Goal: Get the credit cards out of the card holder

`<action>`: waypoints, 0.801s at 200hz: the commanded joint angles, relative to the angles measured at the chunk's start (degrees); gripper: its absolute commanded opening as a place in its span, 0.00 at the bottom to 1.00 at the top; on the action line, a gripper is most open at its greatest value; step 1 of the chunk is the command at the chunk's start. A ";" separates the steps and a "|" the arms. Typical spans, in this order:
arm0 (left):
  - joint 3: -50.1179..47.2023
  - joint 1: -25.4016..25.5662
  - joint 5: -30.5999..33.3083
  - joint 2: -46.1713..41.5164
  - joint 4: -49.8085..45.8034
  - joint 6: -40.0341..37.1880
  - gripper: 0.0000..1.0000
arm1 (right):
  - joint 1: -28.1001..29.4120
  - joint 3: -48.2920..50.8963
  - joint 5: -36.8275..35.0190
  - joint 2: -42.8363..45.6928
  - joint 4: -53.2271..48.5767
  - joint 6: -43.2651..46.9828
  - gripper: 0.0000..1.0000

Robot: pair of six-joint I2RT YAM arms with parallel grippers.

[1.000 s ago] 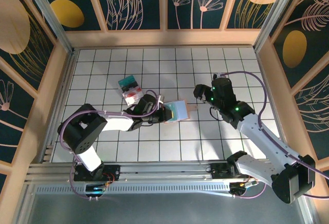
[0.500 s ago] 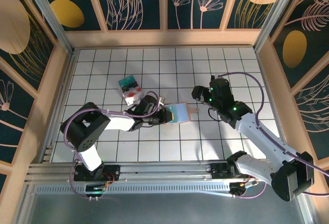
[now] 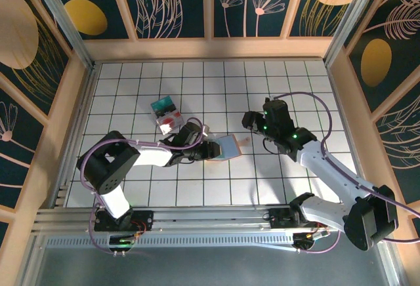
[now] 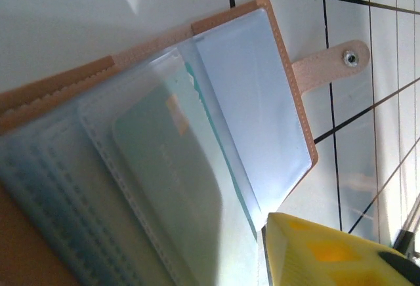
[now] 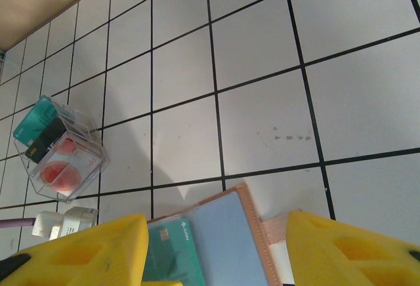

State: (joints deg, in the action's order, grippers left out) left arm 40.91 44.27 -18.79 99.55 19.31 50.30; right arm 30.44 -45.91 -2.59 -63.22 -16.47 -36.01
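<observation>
- White tiles ruled with black lines covered the table (image 3: 295,82), which was fenced by dark teal walls (image 3: 177,4) painted with pale flowers and gold discs.
- The card holder (image 3: 228,146) lay open near the table's middle, between my two grippers, with its blue-grey inside up and a salmon-tan rim around it.
- My left gripper (image 3: 210,149) sat at the holder's left edge. From that wrist I saw one yellow finger (image 4: 328,253) beside the clear sleeves. I could not tell how wide the jaws stood or whether they pinched anything.
- A teal card (image 4: 170,168) sat inside one sleeve, and the closing tab (image 4: 331,63) with its metal snap lay flat on the tiles.
- My right gripper (image 5: 215,227) hovered near the holder's tab side, its jaws wide apart and empty.
- A clear box (image 3: 167,114) holding teal and red items stood near the left gripper, apart from the holder.
</observation>
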 commanded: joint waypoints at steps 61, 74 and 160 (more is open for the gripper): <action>1.34 -0.02 10.32 -6.09 -10.17 -3.59 0.56 | 0.59 0.17 -0.18 0.77 0.27 -0.68 0.57; 1.64 -0.13 11.35 -6.00 -10.69 -3.94 0.55 | 0.59 0.60 0.00 0.91 0.32 -0.85 0.57; 2.95 -1.14 14.82 -5.50 -10.11 -4.38 0.56 | 1.97 0.47 0.13 1.42 -0.86 -1.95 0.57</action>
State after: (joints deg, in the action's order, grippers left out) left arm 42.59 43.77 -6.15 94.63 10.63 46.89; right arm 30.92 -45.89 -2.52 -63.16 -16.53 -36.64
